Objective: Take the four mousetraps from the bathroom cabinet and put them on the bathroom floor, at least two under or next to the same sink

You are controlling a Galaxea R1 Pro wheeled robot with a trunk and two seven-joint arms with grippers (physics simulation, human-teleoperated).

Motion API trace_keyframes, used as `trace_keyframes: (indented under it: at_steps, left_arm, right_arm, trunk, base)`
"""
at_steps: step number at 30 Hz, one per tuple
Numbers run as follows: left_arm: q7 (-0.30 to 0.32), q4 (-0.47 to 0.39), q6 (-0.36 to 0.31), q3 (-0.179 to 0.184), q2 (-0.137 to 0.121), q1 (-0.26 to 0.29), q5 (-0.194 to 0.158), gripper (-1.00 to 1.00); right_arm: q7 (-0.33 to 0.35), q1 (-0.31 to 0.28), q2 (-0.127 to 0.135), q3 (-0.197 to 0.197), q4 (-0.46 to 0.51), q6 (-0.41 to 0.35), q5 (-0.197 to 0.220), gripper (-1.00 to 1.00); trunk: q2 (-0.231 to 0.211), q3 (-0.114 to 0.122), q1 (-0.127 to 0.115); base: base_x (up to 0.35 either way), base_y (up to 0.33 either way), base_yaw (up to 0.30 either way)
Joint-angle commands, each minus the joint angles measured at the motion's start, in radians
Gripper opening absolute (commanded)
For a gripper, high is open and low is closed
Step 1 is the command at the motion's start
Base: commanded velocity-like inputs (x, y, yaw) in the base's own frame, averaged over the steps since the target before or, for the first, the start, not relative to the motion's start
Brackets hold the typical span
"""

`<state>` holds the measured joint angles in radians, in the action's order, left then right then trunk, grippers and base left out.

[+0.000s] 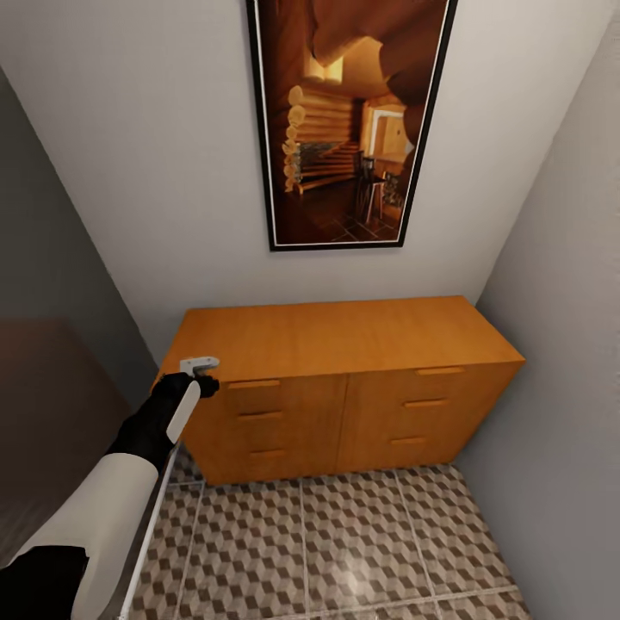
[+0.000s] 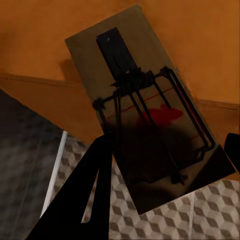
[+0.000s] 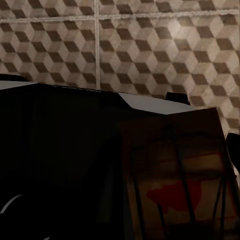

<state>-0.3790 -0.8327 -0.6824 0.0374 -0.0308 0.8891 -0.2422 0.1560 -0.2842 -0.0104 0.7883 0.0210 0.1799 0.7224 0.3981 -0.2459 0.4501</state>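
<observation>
A mousetrap (image 2: pixel 145 120) fills much of the left wrist view: a flat tan-brown board with a dark spring coil, a black wire bar and a red mark printed on its face. It sits tilted between the dark fingers (image 2: pixel 85 200) of the left end effector (image 1: pixel 200 379), which is closed on the board's lower part. Behind it lie the orange wood of the cabinet (image 1: pixel 344 379) and, lower down, the cube-patterned bathroom floor (image 1: pixel 327 551).

In the head view the left end effector is up at the cabinet's front left corner, level with the top edge, and a small pale flat piece shows just above its tip, though too small to make out in detail. The black and white left arm (image 1: pixel 112 499) reaches up to it from the lower left corner.

A second mousetrap (image 3: pixel 180 185) shows in the right wrist view, a brown board with dark wires and a red mark, lying close against a large dark body of the robot. A dark fingertip (image 3: pixel 232 150) of the right end effector touches its edge, but whether it is clamped on the board I cannot tell. Cube-patterned tiles with pale grout lines stretch beyond it.

The cabinet stands against a white wall, all its drawer fronts closed. Above it hangs a black-framed picture (image 1: pixel 344 120) of a log cabin interior.
</observation>
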Motion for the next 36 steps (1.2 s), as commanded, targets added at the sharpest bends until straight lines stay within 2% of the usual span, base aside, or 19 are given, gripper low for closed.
trace_keyframes:
  at_steps: [1, 20, 23, 27, 29, 31, 32, 34, 35, 36]
  left_arm:
    - [-0.009, 0.0, -0.003, 0.004, -0.001, 0.001, -0.009, -1.0]
    - [-0.009, 0.062, -0.001, 0.004, -0.001, 0.001, -0.009, -1.0]
    - [-0.008, 0.084, 0.001, 0.004, -0.001, 0.001, -0.009, -1.0]
    - [-0.006, 0.154, 0.007, 0.004, -0.001, 0.001, -0.009, -1.0]
    - [-0.005, 0.221, 0.057, 0.005, 0.0, 0.001, -0.009, -1.0]
    - [-0.002, 0.321, 0.172, 0.005, 0.002, 0.001, -0.009, -1.0]
    - [-0.001, 0.353, 0.207, 0.006, 0.004, 0.001, -0.009, -1.0]
    - [0.0, 0.494, 0.354, 0.015, 0.016, 0.0, -0.009, -1.0]
    - [0.001, 0.53, 0.389, 0.02, 0.018, 0.0, -0.009, -1.0]
    - [0.002, 0.599, 0.455, 0.031, 0.022, 0.0, -0.009, -1.0]
  right_arm:
    - [0.007, -0.001, 0.0, 0.006, -0.003, 0.004, 0.012, -1.0]
    - [0.005, -0.001, 0.0, 0.006, -0.003, 0.004, 0.012, -1.0]
    - [0.004, -0.001, 0.0, 0.006, -0.003, 0.004, 0.012, -1.0]
    - [0.002, -0.001, 0.001, 0.006, -0.003, 0.005, 0.012, -1.0]
    - [0.0, -0.001, 0.001, 0.006, -0.002, 0.01, 0.011, -1.0]
    - [-0.001, -0.001, 0.002, 0.006, -0.001, 0.028, 0.011, -1.0]
    - [-0.001, -0.001, 0.002, 0.006, -0.001, 0.034, 0.011, -1.0]
    - [-0.002, -0.001, 0.002, 0.006, -0.001, 0.061, 0.011, -1.0]
    - [-0.002, -0.001, 0.003, 0.006, 0.0, 0.068, 0.011, -1.0]
    - [-0.002, -0.001, 0.002, 0.006, 0.0, 0.079, 0.011, -1.0]
  trunk:
    - [0.002, -0.002, 0.0]
    - [0.002, -0.002, 0.0]
    - [0.002, -0.002, 0.0]
    - [0.002, -0.002, 0.0]
    - [0.002, -0.002, 0.0]
    - [0.002, -0.002, 0.0]
    - [0.002, -0.002, 0.0]
    - [0.002, -0.002, 0.0]
    - [0.002, -0.002, 0.0]
    - [0.002, -0.002, 0.0]
  base:
    - [-0.34, 0.0, 0.0]
    - [-0.34, 0.0, 0.0]
    - [-0.339, 0.0, 0.0]
    - [-0.323, 0.0, 0.0]
    - [-0.177, 0.0, 0.0]
    - [-0.073, 0.0, 0.0]
    - [-0.045, 0.0, 0.0]
    - [-0.024, 0.0, 0.0]
    - [-0.015, 0.0, 0.0]
    - [-0.01, 0.0, 0.0]
